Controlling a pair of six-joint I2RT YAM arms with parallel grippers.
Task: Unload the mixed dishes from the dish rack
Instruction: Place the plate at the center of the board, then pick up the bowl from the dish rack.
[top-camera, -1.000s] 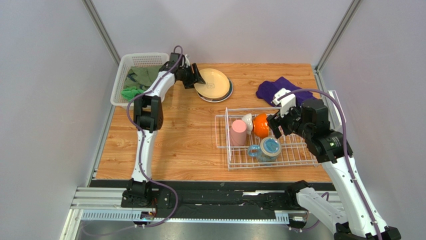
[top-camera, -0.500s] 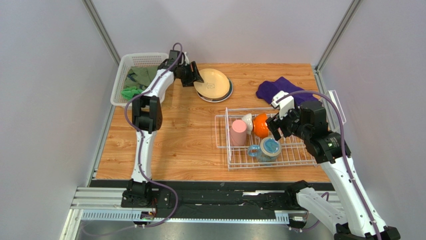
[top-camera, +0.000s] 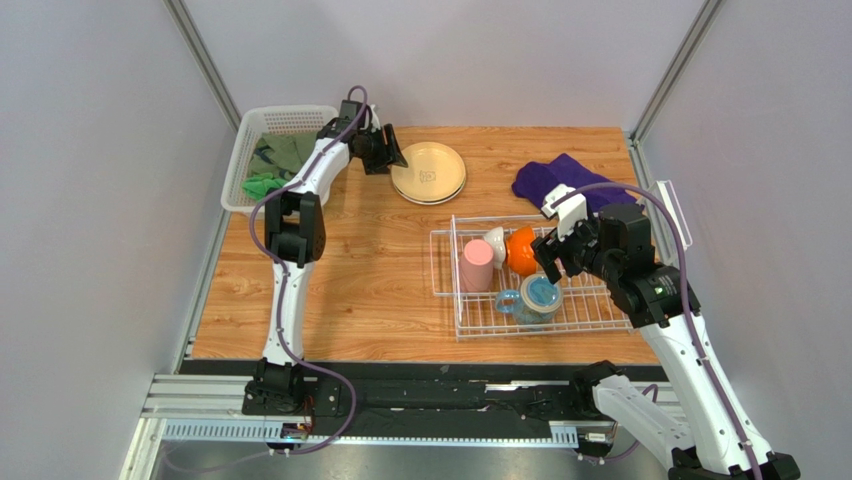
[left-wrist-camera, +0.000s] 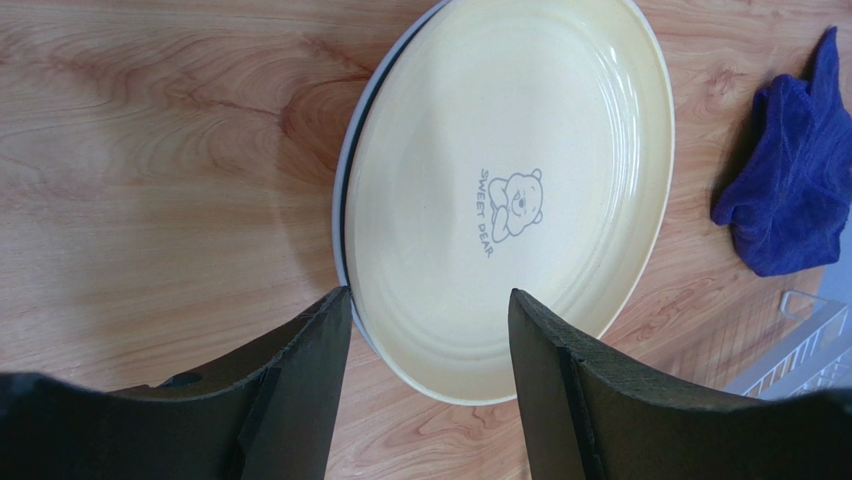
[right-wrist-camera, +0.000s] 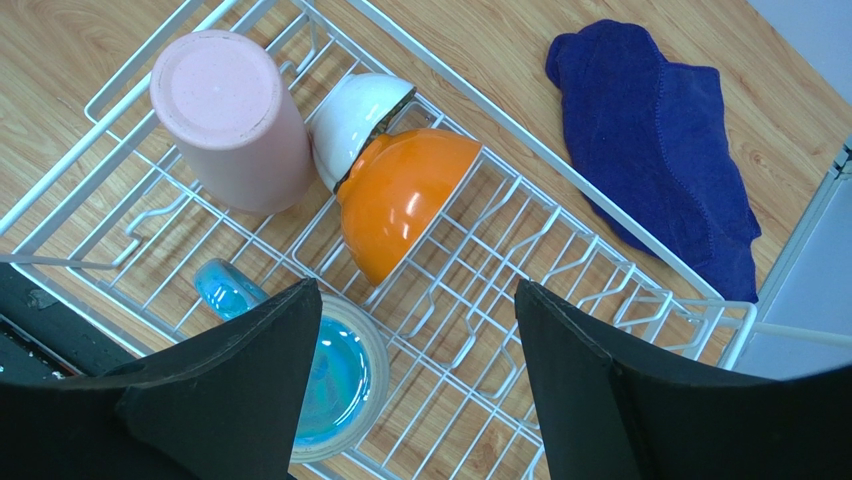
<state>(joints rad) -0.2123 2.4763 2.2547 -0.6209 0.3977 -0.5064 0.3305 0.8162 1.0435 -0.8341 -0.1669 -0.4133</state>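
Nearest me, the dish rack (top-camera: 600, 300) sits right of centre on the worktop. My right gripper (top-camera: 550, 258) hovers over it, fingers spread and empty. The blue mug (right-wrist-camera: 335, 370) rests at the rack's near side. It looks rigid and glossy, so I'd pinch its wall at the rim rather than the small handle. Beyond it the pink tumbler (right-wrist-camera: 225, 115) stands upside down: light, smooth and likely slippery, best squeezed across its body. The orange bowl (right-wrist-camera: 400, 200) and white bowl (right-wrist-camera: 355, 120) lean together; they're probably chippable, so I'd take one by its rim. Farthest off, the cream plates (left-wrist-camera: 510, 190) lie stacked flat. My left gripper (left-wrist-camera: 430, 300) is at their left edge, fingers spread, holding nothing.
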